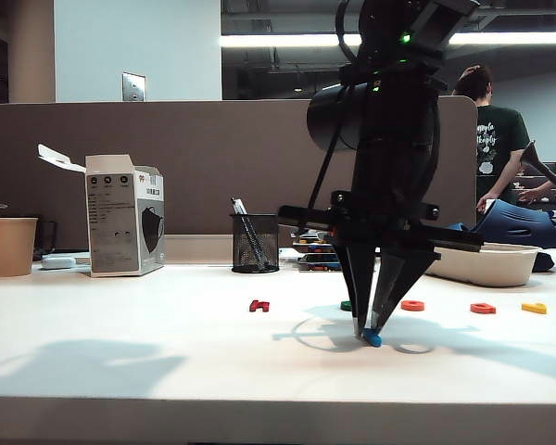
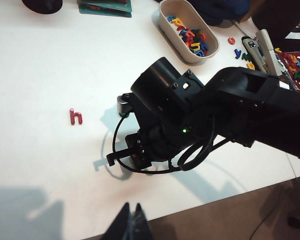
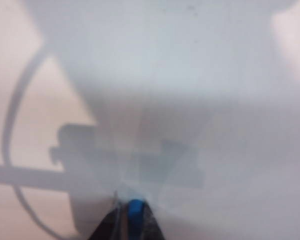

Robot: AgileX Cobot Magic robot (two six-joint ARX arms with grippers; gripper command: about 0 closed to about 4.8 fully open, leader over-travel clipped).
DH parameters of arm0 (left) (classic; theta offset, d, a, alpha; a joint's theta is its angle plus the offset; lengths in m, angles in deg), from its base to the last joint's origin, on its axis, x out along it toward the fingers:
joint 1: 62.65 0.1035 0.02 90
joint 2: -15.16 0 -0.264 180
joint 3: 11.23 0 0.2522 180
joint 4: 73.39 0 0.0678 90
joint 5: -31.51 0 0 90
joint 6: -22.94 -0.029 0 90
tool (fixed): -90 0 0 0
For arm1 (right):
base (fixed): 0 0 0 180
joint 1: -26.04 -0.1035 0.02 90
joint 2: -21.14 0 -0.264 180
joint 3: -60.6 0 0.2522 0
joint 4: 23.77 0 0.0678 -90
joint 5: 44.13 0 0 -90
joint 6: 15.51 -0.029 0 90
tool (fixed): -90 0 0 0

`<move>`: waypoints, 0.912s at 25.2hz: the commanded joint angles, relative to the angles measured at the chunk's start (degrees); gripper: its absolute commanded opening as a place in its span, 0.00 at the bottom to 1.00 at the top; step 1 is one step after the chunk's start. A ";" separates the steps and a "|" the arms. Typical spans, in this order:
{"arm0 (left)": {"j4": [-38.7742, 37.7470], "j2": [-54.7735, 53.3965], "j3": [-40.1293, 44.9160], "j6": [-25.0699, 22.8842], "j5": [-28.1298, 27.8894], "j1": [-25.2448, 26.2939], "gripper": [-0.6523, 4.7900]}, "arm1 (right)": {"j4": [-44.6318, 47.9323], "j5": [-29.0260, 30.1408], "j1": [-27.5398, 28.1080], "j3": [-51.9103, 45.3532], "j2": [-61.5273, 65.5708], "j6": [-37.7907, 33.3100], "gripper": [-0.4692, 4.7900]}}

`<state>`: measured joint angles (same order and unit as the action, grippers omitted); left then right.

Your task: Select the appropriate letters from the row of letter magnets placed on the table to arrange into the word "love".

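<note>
The task is judged to be already under way. In the exterior view, the blue letter [image 1: 372, 338] is seen at the tips of the right gripper [image 1: 368, 331], low on the white table [image 1: 167, 371], nearer the camera than the row of magnets. In the right wrist view the blue piece [image 3: 135, 210] sits between the two dark fingertips [image 3: 110, 225], with the jaws close on either side; whether it is gripped or already let go cannot be told. The "l" is thus being set down in front of the row, and no other letter has been placed beside it.

Three letters remain to be fetched. The orange ring [image 1: 412, 305] lies just right of the gripper in the row, the yellow letter [image 1: 535, 308] at the far right, and the green letter [image 1: 347, 305] is partly hidden behind the fingers. The dark red "h" [image 1: 259, 305] at centre left and the red-orange letter [image 1: 483, 308] are not needed.

The left gripper [image 2: 130, 225] is seen only as dark tips at the bottom edge of its own wrist view, apparently together, holding nothing.

The table is smooth, white and glossy. Along its back a paper cup [image 1: 11, 246], an opened carton [image 1: 125, 225], a mesh pen holder [image 1: 255, 243] and a white tray of spare letters [image 1: 486, 264] are ranged before a grey partition. A person [image 1: 496, 139] is standing at upper right.
</note>
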<state>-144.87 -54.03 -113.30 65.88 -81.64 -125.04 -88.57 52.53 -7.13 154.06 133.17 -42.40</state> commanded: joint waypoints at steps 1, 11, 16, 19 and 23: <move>0.39 0.11 -0.11 -0.04 -0.07 -0.02 0.11 | -1.62 -0.46 -0.13 -0.92 1.16 -0.15 0.33; 0.37 0.11 -0.11 -0.04 -0.09 -0.02 0.11 | -2.86 -0.52 0.00 -0.50 -1.31 -0.11 0.34; 0.37 0.11 -0.11 -0.04 -0.09 -0.02 0.11 | -1.81 -0.57 0.00 -0.26 -4.68 0.09 0.35; 0.39 0.11 -0.11 -0.04 -0.07 -0.02 0.11 | -0.20 -0.55 0.04 -0.26 -6.80 0.39 0.37; 0.39 0.11 -0.11 -0.04 -0.07 -0.02 0.11 | 3.19 -4.87 0.28 -0.26 -9.03 3.67 0.37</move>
<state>-144.87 -54.03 -113.28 65.88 -81.64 -125.04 -87.59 51.26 -6.91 153.67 124.80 -40.85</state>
